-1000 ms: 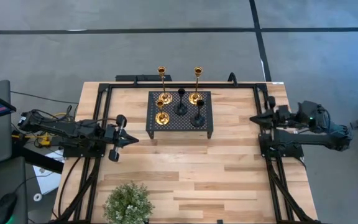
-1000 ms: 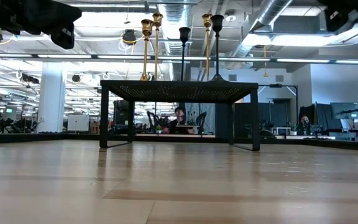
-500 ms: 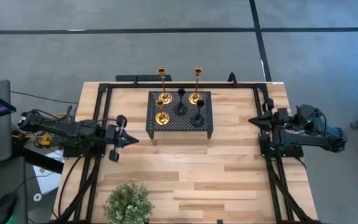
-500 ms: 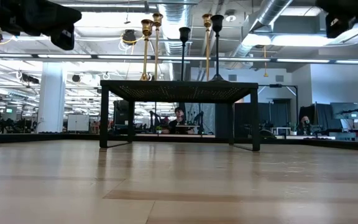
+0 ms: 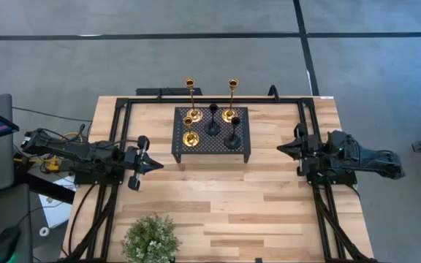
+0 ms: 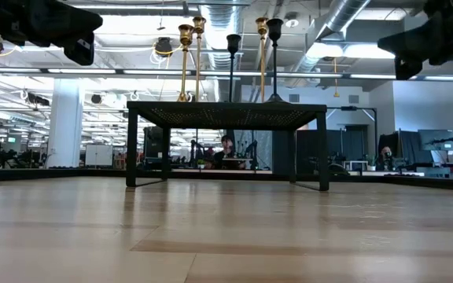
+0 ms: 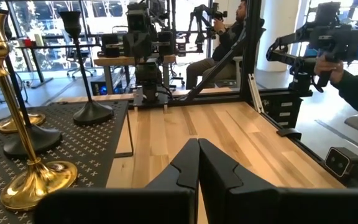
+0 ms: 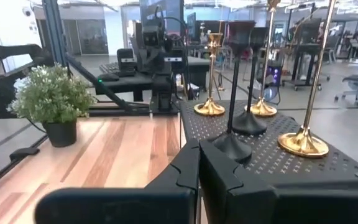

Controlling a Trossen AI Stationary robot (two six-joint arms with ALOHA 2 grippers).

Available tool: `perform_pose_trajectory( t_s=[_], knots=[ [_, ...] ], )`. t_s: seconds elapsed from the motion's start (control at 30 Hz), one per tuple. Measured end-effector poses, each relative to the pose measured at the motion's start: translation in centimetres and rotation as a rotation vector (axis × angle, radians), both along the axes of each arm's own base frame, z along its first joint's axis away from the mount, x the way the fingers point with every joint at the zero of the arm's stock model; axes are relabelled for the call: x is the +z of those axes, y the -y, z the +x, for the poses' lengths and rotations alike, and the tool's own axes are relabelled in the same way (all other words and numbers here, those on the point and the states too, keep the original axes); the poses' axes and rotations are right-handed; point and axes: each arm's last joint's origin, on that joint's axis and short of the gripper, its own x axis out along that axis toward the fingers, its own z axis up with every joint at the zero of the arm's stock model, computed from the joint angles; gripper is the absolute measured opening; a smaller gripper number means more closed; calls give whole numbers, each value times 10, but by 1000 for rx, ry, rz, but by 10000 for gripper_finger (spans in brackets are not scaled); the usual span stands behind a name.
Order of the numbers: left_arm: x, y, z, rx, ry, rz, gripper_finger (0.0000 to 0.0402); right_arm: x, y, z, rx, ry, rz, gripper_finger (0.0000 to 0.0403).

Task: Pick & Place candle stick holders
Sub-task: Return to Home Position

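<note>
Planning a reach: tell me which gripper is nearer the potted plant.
Left. The left gripper shares its side with the potted plant; the right gripper is across the table.

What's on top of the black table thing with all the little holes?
On the perforated stand stand five candle holders: three gold ones and two black ones. No candles show in them. Their bases hide the spots beneath.

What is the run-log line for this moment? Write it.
holders: all five on black stand | left gripper: shut, empty, left side | right gripper: shut, empty, right side
</note>
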Motion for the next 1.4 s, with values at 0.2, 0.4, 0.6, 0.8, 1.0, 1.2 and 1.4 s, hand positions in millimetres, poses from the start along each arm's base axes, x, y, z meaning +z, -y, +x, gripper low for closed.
perform_pose_trajectory(
  t_s=[0.2, 0.4, 0.6, 0.8, 1.0, 1.2, 1.4],
  knots=[
    [0, 0, 0, 0, 0, 1, 4, -6, 0, 3, -7, -2, -15, 0],
    [0, 0, 0, 0, 0, 2, 4, -6, 0, 3, 0, 6, -2, 0],
    [0, 0, 0, 0, 0, 3, 4, -24, -1, 11, 12, 15, -1, 0],
    [0, 0, 0, 0, -1, 3, 4, -43, -1, 16, 17, 15, 0, 0],
    [0, 0, 0, 0, -2, 4, 4, -47, -2, 18, 26, 5, 10, 0],
    [0, 0, 0, 0, -2, 4, 4, -47, -2, 17, 26, 6, 10, 0],
    [0, 0, 0, -4, -5, -24, 4, -47, -1, 17, 24, 6, 10, 0]
  ],
)
